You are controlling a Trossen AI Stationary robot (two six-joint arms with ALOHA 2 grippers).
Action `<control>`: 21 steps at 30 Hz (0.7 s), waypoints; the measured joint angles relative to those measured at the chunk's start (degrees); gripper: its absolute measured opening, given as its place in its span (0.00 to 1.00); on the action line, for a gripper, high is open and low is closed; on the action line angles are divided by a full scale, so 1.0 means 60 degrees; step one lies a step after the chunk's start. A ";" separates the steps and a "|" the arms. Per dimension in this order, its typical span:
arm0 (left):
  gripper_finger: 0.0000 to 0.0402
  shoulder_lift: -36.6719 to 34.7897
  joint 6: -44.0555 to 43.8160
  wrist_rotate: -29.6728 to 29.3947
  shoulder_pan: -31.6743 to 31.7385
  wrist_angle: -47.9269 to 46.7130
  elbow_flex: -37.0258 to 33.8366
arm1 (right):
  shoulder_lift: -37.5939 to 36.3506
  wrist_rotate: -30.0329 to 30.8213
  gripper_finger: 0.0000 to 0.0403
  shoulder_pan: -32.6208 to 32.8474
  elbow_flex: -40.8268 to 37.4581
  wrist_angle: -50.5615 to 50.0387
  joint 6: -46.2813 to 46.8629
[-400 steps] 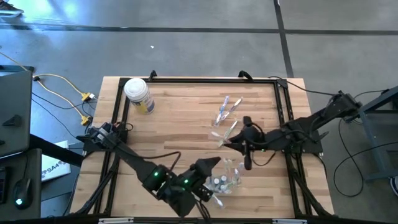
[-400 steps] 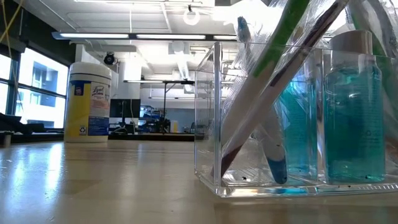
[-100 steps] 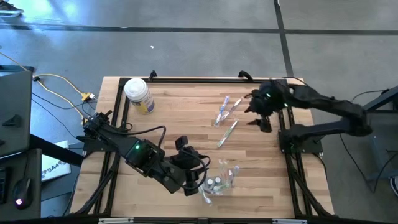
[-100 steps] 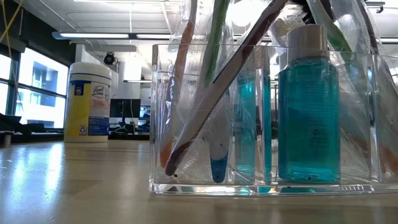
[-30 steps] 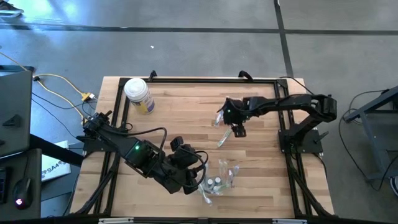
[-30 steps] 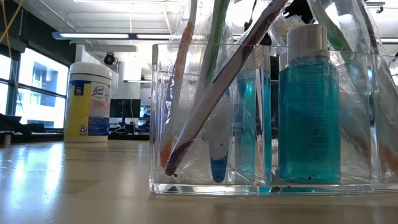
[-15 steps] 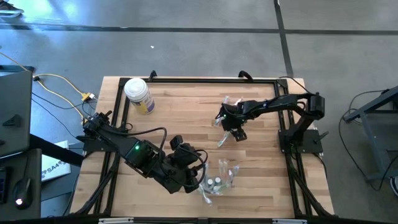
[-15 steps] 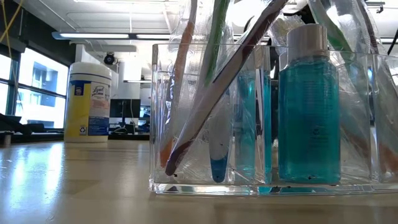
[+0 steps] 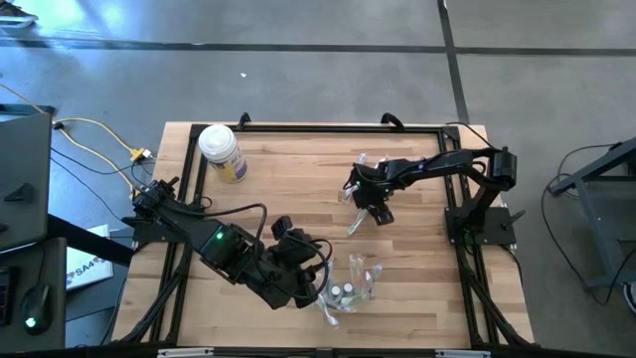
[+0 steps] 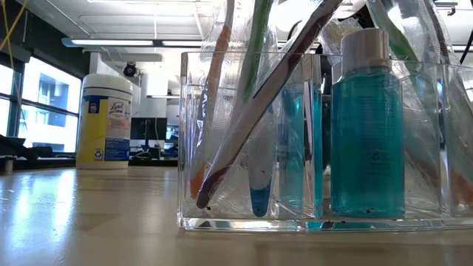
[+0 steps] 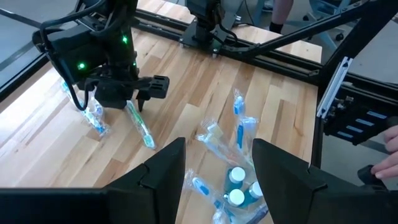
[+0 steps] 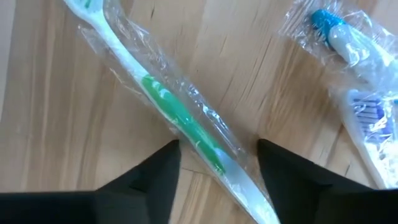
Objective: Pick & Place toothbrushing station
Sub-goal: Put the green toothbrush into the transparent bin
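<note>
The clear holder stands near the table's front edge, holding teal bottles and several wrapped toothbrushes that lean in it. My left gripper is open well above the holder. A green-and-white wrapped toothbrush lies flat on the wood at mid table. My right gripper is open and points down over that toothbrush, with a finger on each side. More wrapped toothbrushes lie just beyond it. My left gripper has nothing between its fingers; the holder is well below them. My right gripper straddles the green toothbrush's handle from above, its fingers lying across it; I cannot tell whether they touch the wrapper.
A white-lidded yellow wipes jar stands at the far left of the table. Black frame rails run along the table's edges. A person's hand shows beyond the table's right side in the left wrist view.
My right gripper has gone toward the table's far edge and come down over the green toothbrush. The holder and the toothbrushes in it have shifted a little to the left.
</note>
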 joint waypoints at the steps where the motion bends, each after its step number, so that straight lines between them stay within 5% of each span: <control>1: 0.46 0.0000 0.0002 0.0000 -0.0002 0.0000 0.0000 | 0.0002 -0.0002 0.49 0.0001 -0.0004 0.0019 0.0001; 11: 0.46 0.0004 0.0267 0.0007 -0.0004 0.0000 0.0000 | 0.0009 0.0075 0.06 0.0055 -0.0015 0.0177 0.0039; 21: 0.46 0.0114 0.0319 0.0005 -0.0004 -0.0300 -0.0007 | -0.0517 0.0372 0.08 0.0484 -0.0074 -0.0095 0.0232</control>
